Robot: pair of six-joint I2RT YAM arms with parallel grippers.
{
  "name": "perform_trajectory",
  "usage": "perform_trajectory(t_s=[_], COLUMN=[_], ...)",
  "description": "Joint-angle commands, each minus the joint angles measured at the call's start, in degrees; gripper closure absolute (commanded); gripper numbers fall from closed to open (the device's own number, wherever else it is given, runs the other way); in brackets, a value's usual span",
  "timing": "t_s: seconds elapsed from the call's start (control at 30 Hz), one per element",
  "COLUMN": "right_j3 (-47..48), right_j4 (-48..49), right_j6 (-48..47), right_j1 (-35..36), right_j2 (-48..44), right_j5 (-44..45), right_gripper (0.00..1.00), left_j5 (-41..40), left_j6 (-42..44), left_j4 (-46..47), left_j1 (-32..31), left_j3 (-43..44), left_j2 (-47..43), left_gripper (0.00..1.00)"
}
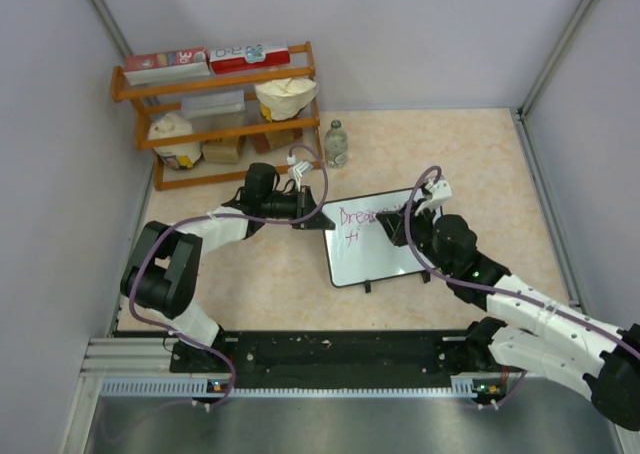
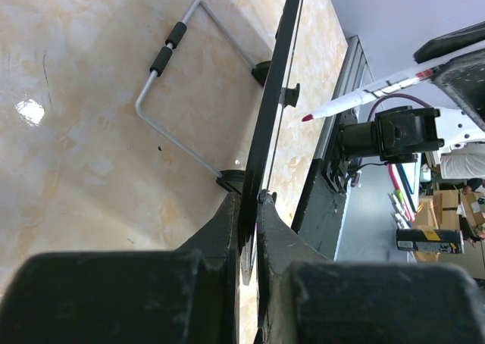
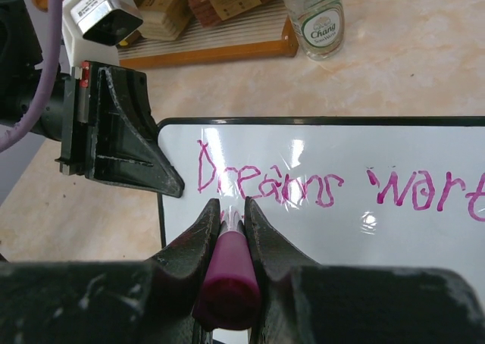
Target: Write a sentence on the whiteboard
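Note:
The whiteboard [image 1: 378, 249] stands tilted on its wire stand at mid-table. My left gripper [image 1: 308, 215] is shut on its left edge; the left wrist view shows the thin black frame [image 2: 277, 79] edge-on between my jaws [image 2: 251, 201]. My right gripper [image 1: 404, 220] is shut on a magenta marker [image 3: 227, 272], whose tip is clear of the jaws, close to the board [image 3: 341, 242] under the first word. The sentence [image 3: 303, 185] reads "Dreams wort" in pink, its end cut off by the view's edge, with a small mark [image 1: 352, 236] starting a second line.
A wooden shelf [image 1: 222, 114] with boxes and bags stands at the back left. A glass bottle [image 1: 336, 144] stands right of it, just behind the board. Grey walls close in both sides. The arms' base rail [image 1: 330, 359] runs along the near edge.

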Motion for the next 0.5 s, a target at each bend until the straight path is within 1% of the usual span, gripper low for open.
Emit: perform_trajectory(t_s=[0.0, 0.23, 0.47], right_j3=[0.3, -0.9, -1.2], right_j4=[-0.8, -1.9, -0.7], right_j6=[0.0, 0.3, 0.3], right_j1=[-0.8, -1.1, -1.2], right_j2=[-3.1, -2.7, -0.6], right_j5=[0.8, 1.5, 1.1], right_gripper=[1.0, 1.0, 1.0], left_j5=[-8.0, -7.8, -7.8], left_j6=[3.0, 2.8, 2.8], left_j4=[-1.8, -1.6, -1.6], left_j1=[0.5, 0.5, 0.5], left_j3=[1.1, 1.0, 1.0], left_j2=[0.4, 0.4, 0.3], left_gripper=[1.0, 1.0, 1.0])
